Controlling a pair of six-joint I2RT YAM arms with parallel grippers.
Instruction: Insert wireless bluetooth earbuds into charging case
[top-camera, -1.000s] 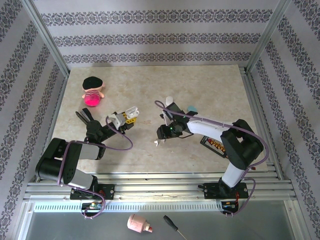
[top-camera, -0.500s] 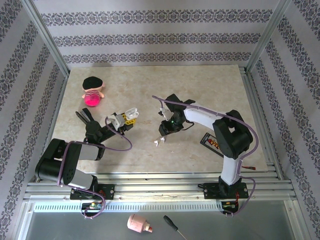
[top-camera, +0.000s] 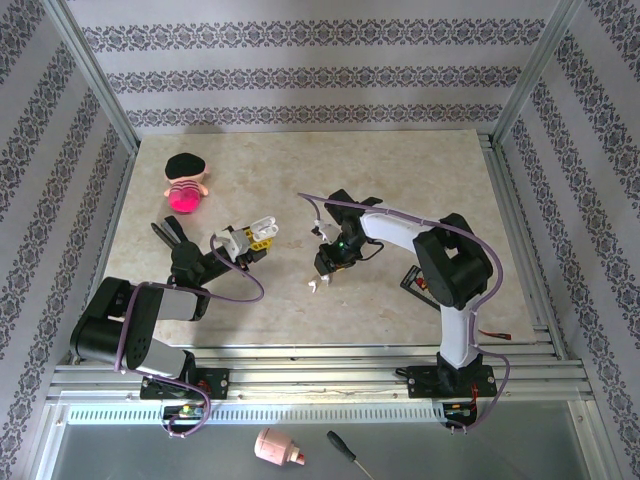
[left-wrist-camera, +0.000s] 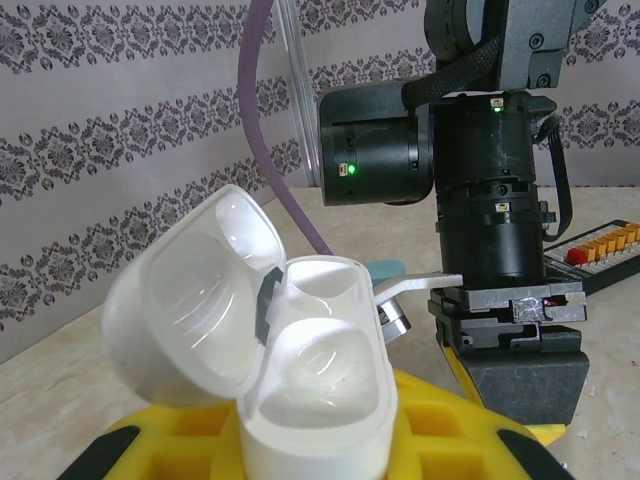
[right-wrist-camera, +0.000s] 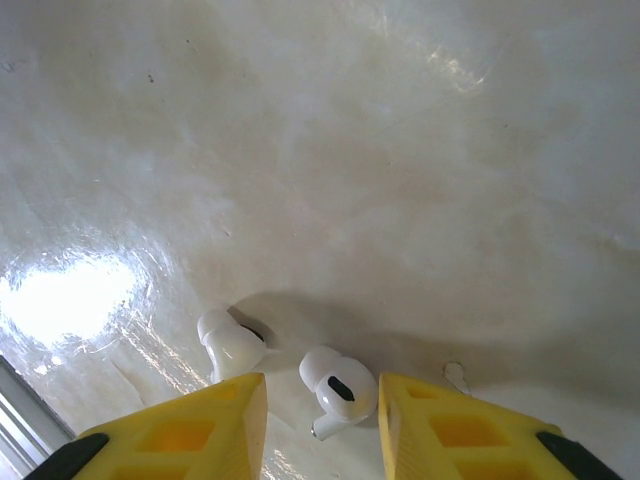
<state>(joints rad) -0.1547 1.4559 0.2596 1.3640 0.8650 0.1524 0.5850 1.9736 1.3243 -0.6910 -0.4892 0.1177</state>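
Right arm swung toward charging case; right pincer open astride earbud on desk, left pincer clamping case. Risk: off-centre closure flicks earbud away.

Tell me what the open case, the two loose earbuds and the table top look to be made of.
The charging case: glossy white moulded plastic, by its smooth sheen and soft highlights. The earbuds: the same glossy white plastic, seemingly, with dark vents. The table top: pale marbled, polished stone or laminate; glare cannot settle which.
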